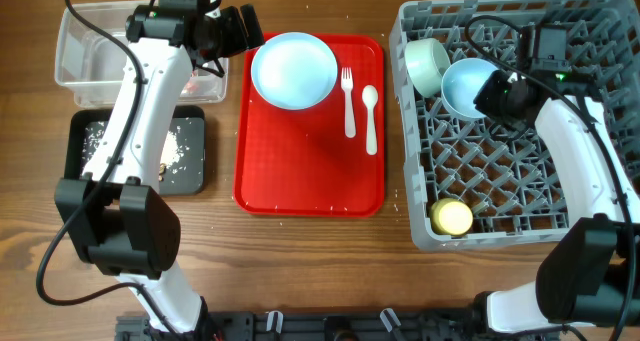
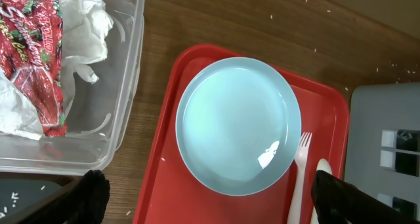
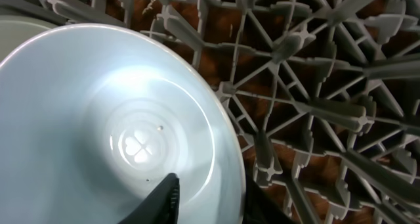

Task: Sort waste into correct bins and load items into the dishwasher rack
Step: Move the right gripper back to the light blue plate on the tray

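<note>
The pale blue plate point(image 1: 293, 69) lies on the red serving tray point(image 1: 300, 171) beside the white fork point(image 1: 349, 101) and spoon point(image 1: 370, 116). My left gripper point(image 1: 236, 27) is open and empty, hovering over the plate point(image 2: 236, 125), its fingers point(image 2: 213, 201) spread wide. The clear tub point(image 1: 80, 56) holds the red wrapper point(image 2: 33, 60) and white napkin point(image 2: 82, 20). The black tray point(image 1: 192, 176) holds crumbs point(image 1: 180, 146). My right gripper point(image 1: 490, 91) is closing on the rim of a blue bowl point(image 1: 462, 86) in the grey rack point(image 1: 520, 161); one finger sits inside the bowl point(image 3: 98, 119).
A second pale bowl point(image 1: 428, 66) leans in the rack's back left corner, touching the blue bowl. A yellow cup point(image 1: 451, 217) stands in the rack's front left corner. Bare wood shows between the red tray and the rack.
</note>
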`<state>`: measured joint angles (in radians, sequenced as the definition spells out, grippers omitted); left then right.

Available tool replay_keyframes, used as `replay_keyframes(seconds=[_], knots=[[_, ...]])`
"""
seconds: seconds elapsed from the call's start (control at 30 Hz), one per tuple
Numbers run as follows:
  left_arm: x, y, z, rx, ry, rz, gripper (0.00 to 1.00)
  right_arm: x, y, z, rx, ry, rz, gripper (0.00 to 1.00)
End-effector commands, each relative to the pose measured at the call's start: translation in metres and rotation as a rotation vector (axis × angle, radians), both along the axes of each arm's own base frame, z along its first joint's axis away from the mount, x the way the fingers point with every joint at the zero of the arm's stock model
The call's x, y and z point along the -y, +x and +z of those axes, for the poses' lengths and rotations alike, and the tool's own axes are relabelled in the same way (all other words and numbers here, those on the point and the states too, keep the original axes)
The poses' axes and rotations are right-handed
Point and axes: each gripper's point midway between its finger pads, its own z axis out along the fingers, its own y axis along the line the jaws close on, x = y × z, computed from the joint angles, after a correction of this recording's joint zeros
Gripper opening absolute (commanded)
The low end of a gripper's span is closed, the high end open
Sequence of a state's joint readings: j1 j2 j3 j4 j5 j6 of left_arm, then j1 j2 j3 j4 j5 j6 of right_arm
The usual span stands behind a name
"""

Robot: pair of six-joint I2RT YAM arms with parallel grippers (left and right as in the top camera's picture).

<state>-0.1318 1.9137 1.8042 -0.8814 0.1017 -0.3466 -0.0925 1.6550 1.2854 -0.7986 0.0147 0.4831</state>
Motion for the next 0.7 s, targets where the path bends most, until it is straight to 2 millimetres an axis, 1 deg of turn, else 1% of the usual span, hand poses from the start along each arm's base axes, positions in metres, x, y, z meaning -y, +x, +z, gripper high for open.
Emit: replay_keyframes(seconds=[0.0, 0.07, 0.1, 0.23, 0.3, 0.37, 0.43, 0.5, 0.57, 0.67], knots=[[0.0, 0.002, 0.011, 0.026, -0.005, 0.006, 1.0, -0.001, 0.003, 0.0, 0.003, 0.006, 0.0, 0.21], [0.0, 0.002, 0.011, 0.027, -0.005, 0.006, 1.0, 0.001, 0.002, 0.0, 0.002, -0.006, 0.004, 0.13], [0.0, 0.002, 0.011, 0.027, -0.005, 0.006, 1.0, 0.002, 0.002, 0.0, 0.0, -0.013, 0.002, 0.05], [0.0, 0.002, 0.011, 0.027, -0.005, 0.006, 1.0, 0.003, 0.0, 0.0, -0.007, -0.017, 0.006, 0.04], [0.0, 0.002, 0.011, 0.027, -0.005, 0.005, 1.0, 0.002, -0.001, 0.004, -0.003, -0.017, 0.005, 0.04], [0.0, 0.002, 0.011, 0.027, -0.005, 0.006, 1.0, 0.005, -0.005, 0.02, 0.032, -0.036, 0.0, 0.04], [0.0, 0.002, 0.011, 0.026, -0.005, 0.006, 1.0, 0.006, -0.009, 0.041, 0.081, -0.056, 0.016, 0.04], [0.0, 0.002, 0.011, 0.026, -0.005, 0.006, 1.0, 0.005, -0.018, 0.073, 0.159, -0.082, 0.046, 0.04], [0.0, 0.002, 0.011, 0.027, -0.005, 0.006, 1.0, 0.01, -0.034, 0.103, 0.22, -0.13, 0.035, 0.04], [0.0, 0.002, 0.011, 0.027, -0.005, 0.006, 1.0, 0.026, -0.064, 0.134, 0.257, -0.262, -0.028, 0.04]])
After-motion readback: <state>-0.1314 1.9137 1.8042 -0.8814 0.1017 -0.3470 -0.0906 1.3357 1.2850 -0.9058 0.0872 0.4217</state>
